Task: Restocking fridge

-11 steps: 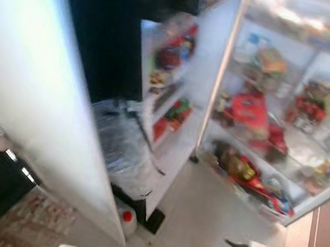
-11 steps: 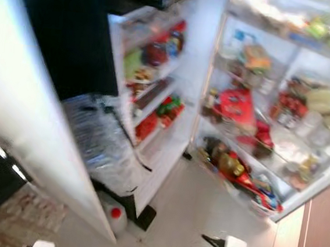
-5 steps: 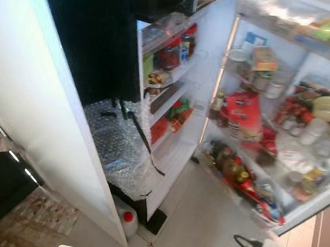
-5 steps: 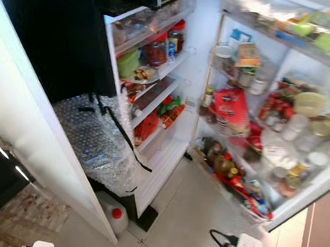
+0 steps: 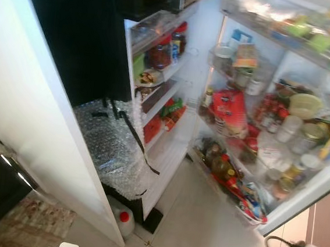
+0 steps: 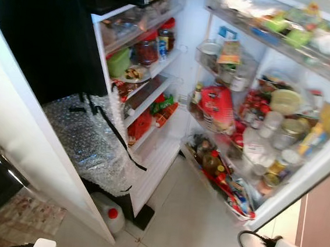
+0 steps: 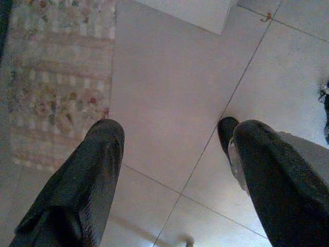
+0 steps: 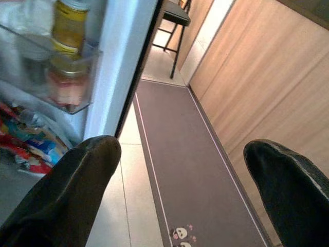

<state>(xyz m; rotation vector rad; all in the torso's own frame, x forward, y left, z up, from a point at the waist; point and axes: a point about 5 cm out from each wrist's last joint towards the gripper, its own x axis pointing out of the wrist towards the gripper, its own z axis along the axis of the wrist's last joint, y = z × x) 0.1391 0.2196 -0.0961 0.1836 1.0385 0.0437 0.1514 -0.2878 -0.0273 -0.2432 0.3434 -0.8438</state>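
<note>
Grippers are released: the left gripper (image 7: pixel 175 149) is spreading its fingers (image 7: pixel 87 175) over pale floor tiles (image 7: pixel 169 92) beside a patterned rug (image 7: pixel 56 72), and the right gripper (image 8: pixel 180 170) is gaping over a grey runner (image 8: pixel 180 170) between a wooden wall (image 8: pixel 257 77) and the fridge (image 5: pixel 199 74). The fridge is standing wide open, its inner shelves (image 5: pixel 158 76) and door shelves (image 5: pixel 257 132) crowded with jars and bottles. A bubble-wrapped bundle (image 5: pixel 113 148) is leaning against the fridge's lower outer side, a red-capped jug (image 5: pixel 122 220) sitting below it.
</note>
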